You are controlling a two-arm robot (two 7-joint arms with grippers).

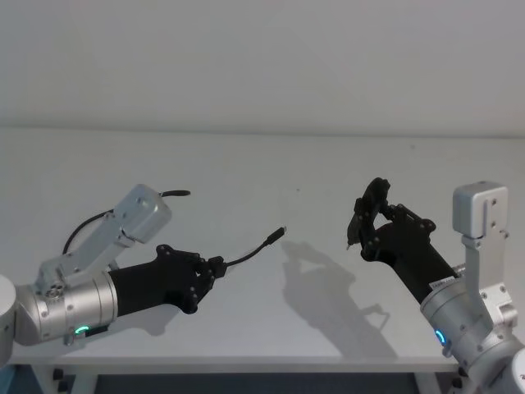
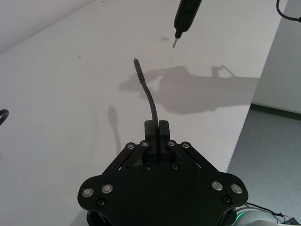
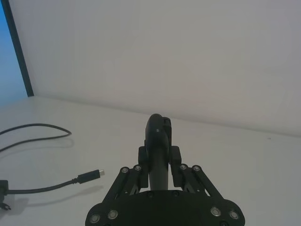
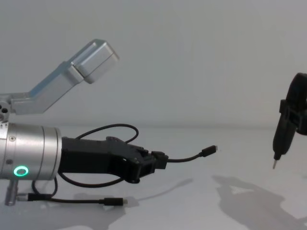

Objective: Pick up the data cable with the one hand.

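Note:
The data cable [image 1: 250,252] is a thin black cord. My left gripper [image 1: 217,266], the one hand with the green ring light, is shut on it a little behind one plug [image 4: 209,151]. That plug sticks out forward, lifted off the table. The rest of the cord loops back behind the left arm [image 4: 112,128], and its other plug [image 4: 113,201] lies on the table. In the left wrist view the cord [image 2: 150,101] rises out of the shut fingertips [image 2: 151,128], curving to the left. My right gripper [image 1: 367,215] hovers to the right, shut on a slim black pointed tool [image 4: 280,136], tip down.
The white table [image 1: 271,164] runs back to a plain wall. Its front edge [image 1: 246,368] lies just below both arms. The tool's shadow [image 1: 328,287] falls between the two grippers. Open table surface separates the cable's raised plug from the tool's tip [image 2: 175,43].

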